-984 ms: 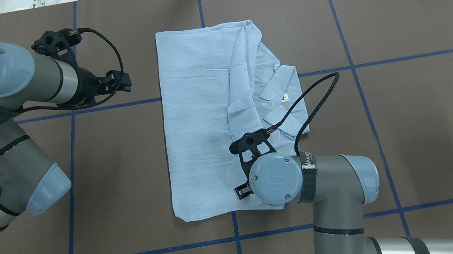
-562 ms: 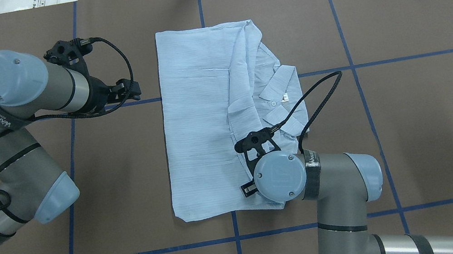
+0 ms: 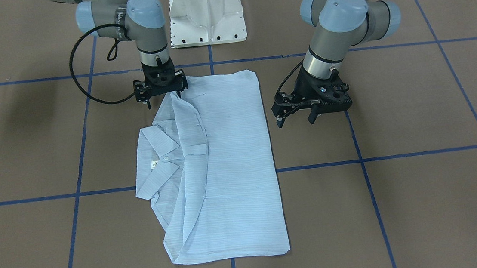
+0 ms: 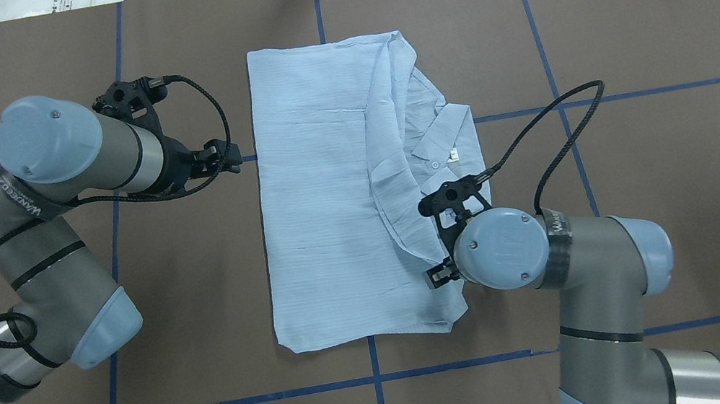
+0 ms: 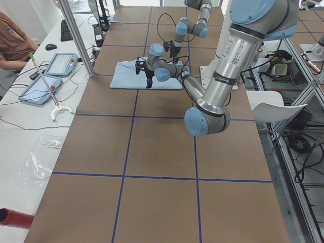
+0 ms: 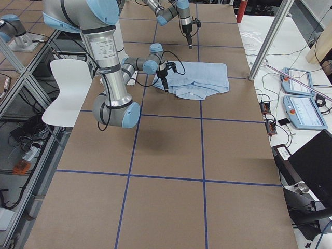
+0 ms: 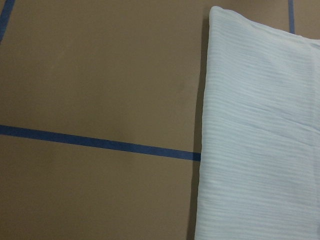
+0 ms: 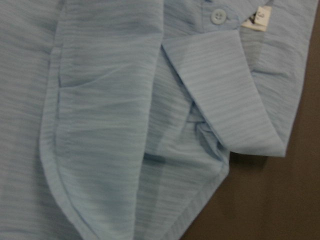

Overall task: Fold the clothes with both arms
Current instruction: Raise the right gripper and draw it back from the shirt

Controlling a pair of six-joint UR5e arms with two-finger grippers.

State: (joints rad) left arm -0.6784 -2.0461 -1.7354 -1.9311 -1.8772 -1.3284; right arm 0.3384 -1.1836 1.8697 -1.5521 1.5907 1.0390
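The light blue striped shirt [image 4: 323,201] lies folded into a long rectangle on the brown table, its collar [image 4: 444,137] and white label [image 4: 453,155] at the right side. My right gripper [image 4: 443,273] is down and open at the shirt's near right corner [image 3: 172,97], with nothing between its fingers. The right wrist view shows fabric [image 8: 100,125], a button [image 8: 218,16], the label [image 8: 258,17] and some bare table. My left gripper [image 4: 228,159] stands open just off the shirt's left edge [image 7: 207,125], apart from it; in the front view it [image 3: 295,121] hangs above bare table.
The white pedestal base [image 3: 207,20] stands at the near table edge behind the shirt. Blue tape lines [image 4: 123,271] cross the brown table cover. A seated person [image 5: 12,43] and tablets [image 5: 58,63] are at a side bench; a white chair [image 6: 67,88] stands beside the table.
My right gripper has moved right along the shirt's near end, from about its middle to the right corner. My left gripper has come right and nearer, up to the shirt's left edge.
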